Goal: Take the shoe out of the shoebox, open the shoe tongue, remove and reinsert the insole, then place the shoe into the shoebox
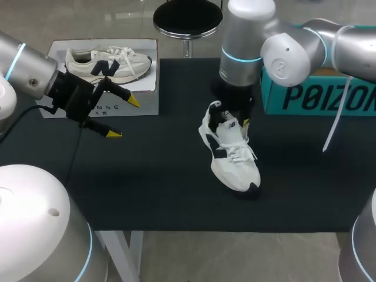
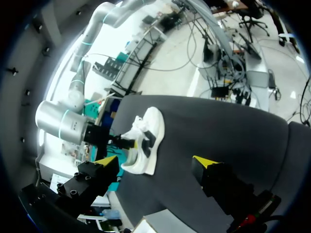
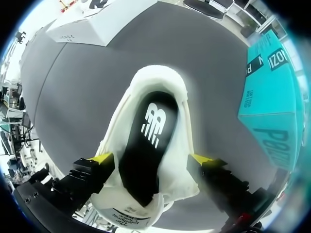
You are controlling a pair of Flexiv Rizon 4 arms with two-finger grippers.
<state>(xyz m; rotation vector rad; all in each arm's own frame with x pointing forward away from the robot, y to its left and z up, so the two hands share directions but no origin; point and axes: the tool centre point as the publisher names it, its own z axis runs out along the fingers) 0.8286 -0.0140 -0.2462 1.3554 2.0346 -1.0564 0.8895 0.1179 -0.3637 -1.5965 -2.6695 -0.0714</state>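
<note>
- I am seeing the white shoe (image 1: 234, 155) lying on its sole on the black mat (image 1: 164, 188), between the white box (image 1: 141, 106) and the teal box (image 1: 317, 97), outside both.
- My right gripper (image 3: 151, 158) is hanging over the heel end, spread wide and straddling the collar, with the black insole (image 3: 146, 141) sitting inside the shoe.
- My left gripper (image 1: 123, 117) is hovering wide open near the white box, holding nothing.

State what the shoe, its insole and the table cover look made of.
The shoe: white upper, probably fabric with suede-like panels, matte, its collar soft and crumpled; black trim. The insole: likely fabric-faced foam, dark, matte, with a white printed logo. The table cover: black cloth or felt, flat and glare-free.
</note>
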